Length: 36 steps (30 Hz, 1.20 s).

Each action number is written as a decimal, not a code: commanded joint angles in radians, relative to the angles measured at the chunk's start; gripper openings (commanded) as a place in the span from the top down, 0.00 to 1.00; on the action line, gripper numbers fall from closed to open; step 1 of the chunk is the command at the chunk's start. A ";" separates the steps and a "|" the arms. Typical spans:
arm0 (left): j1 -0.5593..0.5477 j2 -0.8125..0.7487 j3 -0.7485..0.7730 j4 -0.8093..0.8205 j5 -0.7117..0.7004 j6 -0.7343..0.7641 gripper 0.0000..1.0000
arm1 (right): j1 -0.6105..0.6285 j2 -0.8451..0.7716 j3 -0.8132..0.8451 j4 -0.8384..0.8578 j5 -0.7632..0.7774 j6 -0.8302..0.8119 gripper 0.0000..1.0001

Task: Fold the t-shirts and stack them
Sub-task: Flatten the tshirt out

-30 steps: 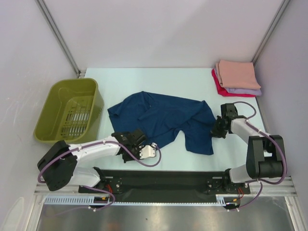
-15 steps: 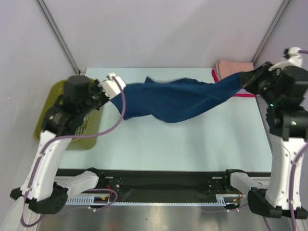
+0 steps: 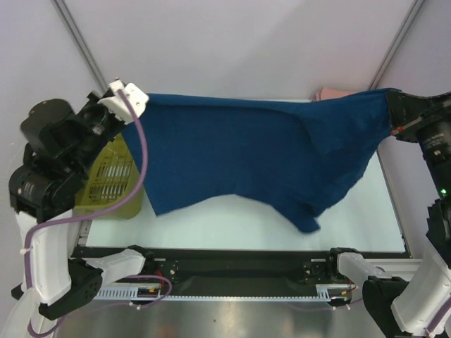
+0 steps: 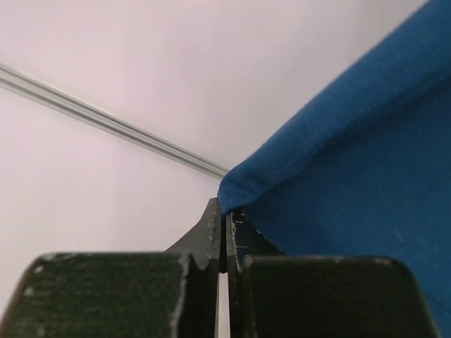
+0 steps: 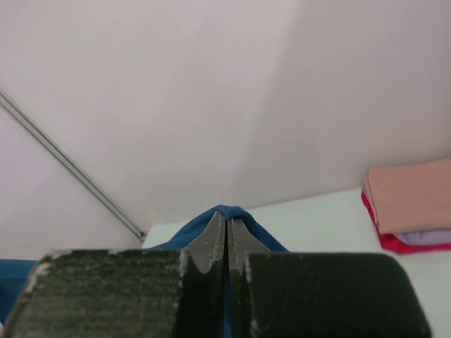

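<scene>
The pale table (image 3: pixel 232 225) lies under everything. The navy blue t-shirt (image 3: pixel 254 155) is up in the air above it, spread wide like a sheet from the left side to the right side. Its top edge is pulled almost straight between the two arms. Its bottom edge hangs loose, and one part drops lower near the right side.

The olive-green basket (image 3: pixel 106 193) sits on the left of the table, partly hidden by the left arm and the blue cloth.

A small pile of folded shirts sits at the far right corner of the table. In the right wrist view the peach t-shirt (image 5: pixel 412 193) is on top, the lavender t-shirt (image 5: pixel 426 238) is under it, and the red t-shirt (image 5: pixel 387 243) is at the bottom.

The left gripper (image 4: pixel 224 220) is high up on the left. Its two fingers are squeezed together on a bunched corner of the navy blue t-shirt. The right gripper (image 5: pixel 226 227) is high up on the right, and its fingers pinch a fold of the same shirt.
</scene>
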 commanded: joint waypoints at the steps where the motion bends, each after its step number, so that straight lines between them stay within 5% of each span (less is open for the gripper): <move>1: 0.014 0.086 -0.045 0.042 -0.066 0.050 1.00 | -0.004 0.046 -0.127 0.061 0.024 0.010 1.00; 9: 0.166 0.393 0.088 0.221 -0.007 0.046 1.00 | -0.013 0.307 -0.149 0.362 -0.024 0.038 1.00; 15: 0.210 0.685 0.463 0.286 -0.049 0.006 1.00 | -0.068 0.697 0.202 0.428 -0.104 0.161 1.00; 19: 0.220 0.720 0.475 0.420 -0.099 0.024 1.00 | -0.120 0.842 0.439 0.454 -0.162 0.274 1.00; 25: 0.220 0.641 0.297 0.468 -0.010 0.030 1.00 | -0.171 0.723 0.229 0.588 -0.180 0.287 1.00; 29: 0.217 0.549 0.028 0.482 0.097 0.053 1.00 | -0.171 0.603 -0.017 0.557 -0.197 0.218 1.00; 36: 0.172 0.322 -0.598 0.537 0.165 0.099 1.00 | -0.171 0.232 -0.778 0.537 -0.176 0.191 1.00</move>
